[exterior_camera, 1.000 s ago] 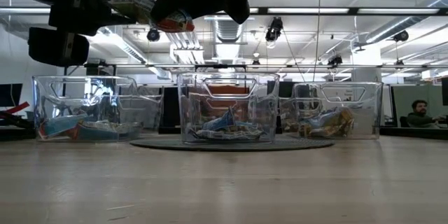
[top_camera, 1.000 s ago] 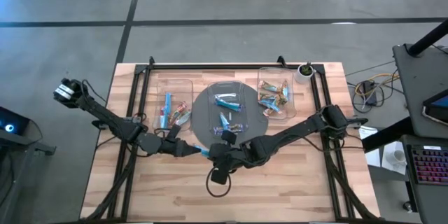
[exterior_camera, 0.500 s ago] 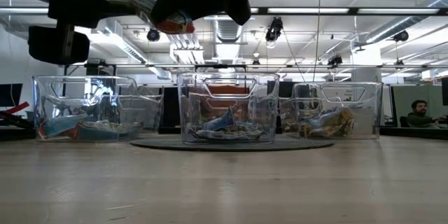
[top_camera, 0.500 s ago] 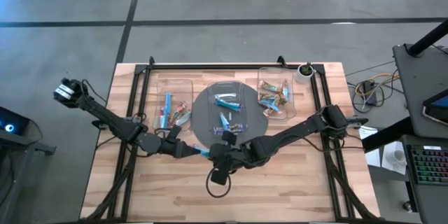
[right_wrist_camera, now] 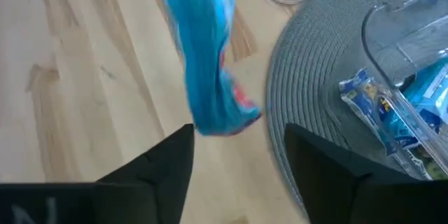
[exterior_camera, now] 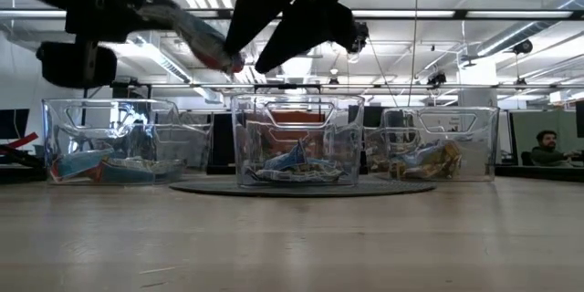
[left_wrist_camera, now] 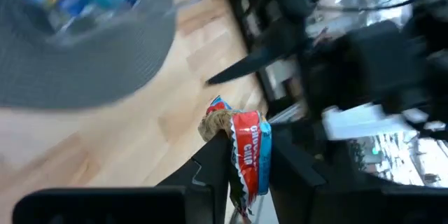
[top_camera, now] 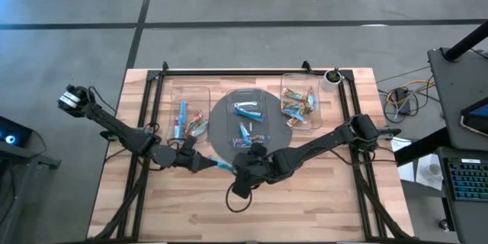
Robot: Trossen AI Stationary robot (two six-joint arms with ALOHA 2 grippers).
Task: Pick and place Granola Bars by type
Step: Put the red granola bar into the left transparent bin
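A granola bar (top_camera: 223, 165) in a blue and red wrapper hangs above the wood table, near the front edge of the round grey plate (top_camera: 221, 126). My left gripper (top_camera: 212, 164) is shut on it from the table's left. My right gripper (top_camera: 235, 169) stands open just to the bar's right; the bar's free end (right_wrist_camera: 220, 112) lies ahead of its spread fingers, untouched. Other granola bars lie in three clear trays: left (top_camera: 188, 114), middle on the plate (top_camera: 248, 118), right (top_camera: 300, 101). My left gripper (left_wrist_camera: 248, 168) pinches the bar between its two fingers, flat sides against the pads (left_wrist_camera: 246, 155). The fingers come roughly level from the table's left. The crimped end (left_wrist_camera: 218, 120) sticks out past them. The bar is lifted clear of the table, slanting down toward its free end (exterior_camera: 224, 57).
Black frame rails run along the table's left and right sides and far edge. A small potted plant (top_camera: 332, 78) stands at the far right corner. A cable loop (top_camera: 238, 202) hangs below the right wrist. A person (exterior_camera: 546, 146) sits far behind the table.
My right gripper has opened, let go of the bar and drawn back a little toward the table's right edge. The bar has stayed in the air in my left gripper, now slanting down toward its free end.
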